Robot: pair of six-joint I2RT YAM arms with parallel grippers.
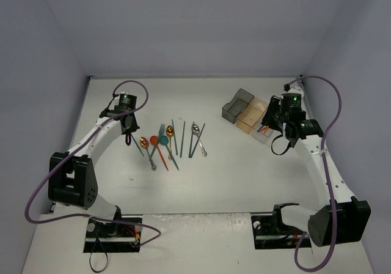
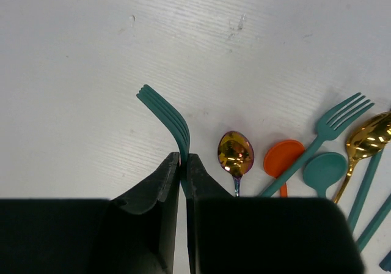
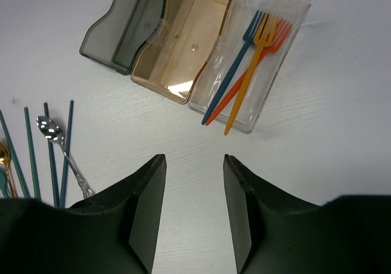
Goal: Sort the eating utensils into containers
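My left gripper (image 2: pixel 183 158) is shut on the neck of a teal fork (image 2: pixel 165 112), whose tines curve up and left over the table. Beside it lie an iridescent gold spoon (image 2: pixel 236 153), an orange spoon (image 2: pixel 283 158), a teal spoon (image 2: pixel 324 171) and another teal fork (image 2: pixel 337 120). From above, the loose utensils (image 1: pixel 174 140) lie spread just right of the left gripper (image 1: pixel 129 129). My right gripper (image 3: pixel 194 159) is open and empty, hovering in front of the three containers: dark grey (image 3: pixel 116 32), orange-tan (image 3: pixel 195 29) and clear (image 3: pixel 241 126). The clear one holds three forks (image 3: pixel 247 72).
A silver spoon (image 3: pixel 52 130) and several teal handles (image 3: pixel 49 151) lie left of the right gripper. The bins (image 1: pixel 247 112) sit at the back right, partly covered by the right arm (image 1: pixel 287 118). White walls close in the table.
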